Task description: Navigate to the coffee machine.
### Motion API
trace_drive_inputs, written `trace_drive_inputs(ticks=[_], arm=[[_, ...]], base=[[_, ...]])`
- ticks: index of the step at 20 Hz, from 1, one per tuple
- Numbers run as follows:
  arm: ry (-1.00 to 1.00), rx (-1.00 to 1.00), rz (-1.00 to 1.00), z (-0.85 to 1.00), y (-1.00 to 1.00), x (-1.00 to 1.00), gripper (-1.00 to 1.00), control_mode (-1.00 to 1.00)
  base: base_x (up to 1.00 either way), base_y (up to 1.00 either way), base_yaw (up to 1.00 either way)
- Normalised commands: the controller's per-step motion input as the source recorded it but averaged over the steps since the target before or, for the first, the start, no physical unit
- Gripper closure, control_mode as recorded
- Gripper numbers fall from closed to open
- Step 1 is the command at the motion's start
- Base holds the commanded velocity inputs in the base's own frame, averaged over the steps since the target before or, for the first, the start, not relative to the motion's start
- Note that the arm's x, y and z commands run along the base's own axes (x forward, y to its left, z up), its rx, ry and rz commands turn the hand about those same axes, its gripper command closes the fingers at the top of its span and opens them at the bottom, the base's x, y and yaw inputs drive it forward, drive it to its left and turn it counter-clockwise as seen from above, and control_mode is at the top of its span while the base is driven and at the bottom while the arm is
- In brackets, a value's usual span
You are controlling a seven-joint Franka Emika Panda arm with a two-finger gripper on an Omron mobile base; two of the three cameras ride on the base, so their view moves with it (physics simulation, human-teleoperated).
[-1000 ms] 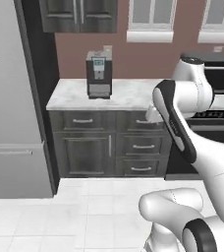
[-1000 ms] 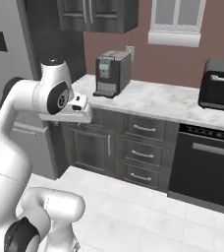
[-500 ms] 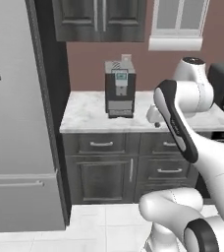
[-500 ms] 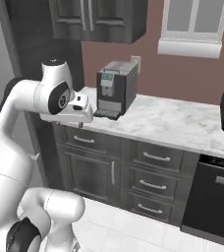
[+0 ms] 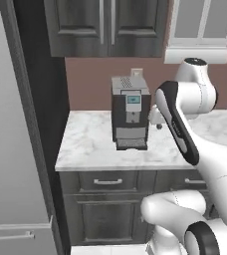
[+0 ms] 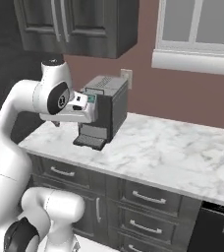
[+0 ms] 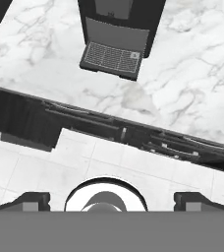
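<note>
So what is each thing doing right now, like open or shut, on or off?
coffee machine: upright on the counter, blue screen lit, nothing on its drip tray.
upper cabinet doors: shut.
drawers: shut.
pincer: open, holding nothing, above the floor in front of the counter.

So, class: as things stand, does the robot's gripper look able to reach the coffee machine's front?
Probably yes. The coffee machine stands near the marble counter's front edge, the arm is raised beside it, and nothing lies between them.

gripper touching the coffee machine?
Apart. In the hand view the gripper fingertips sit over the floor tiles, with the counter edge between them and the coffee machine.
</note>
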Motion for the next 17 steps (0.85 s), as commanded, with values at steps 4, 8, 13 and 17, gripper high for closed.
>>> trace_drive_inputs(ticks=[4, 8, 13, 17], arm=[[0.0, 0.0, 0.0, 0.0, 0.0, 0.0, -1.0, 1.0], [0.0, 0.0, 0.0, 0.0, 0.0, 0.0, -1.0, 1.0], [0.0, 0.0, 0.0, 0.0, 0.0, 0.0, -1.0, 1.0], [-0.02, 0.0, 0.0, -0.03, 0.04, 1.0, -1.0, -1.0]], base=[[1.0, 0.08, 0.0], [1.0, 0.12, 0.0], [1.0, 0.0, 0.0], [0.0, 0.0, 0.0]])
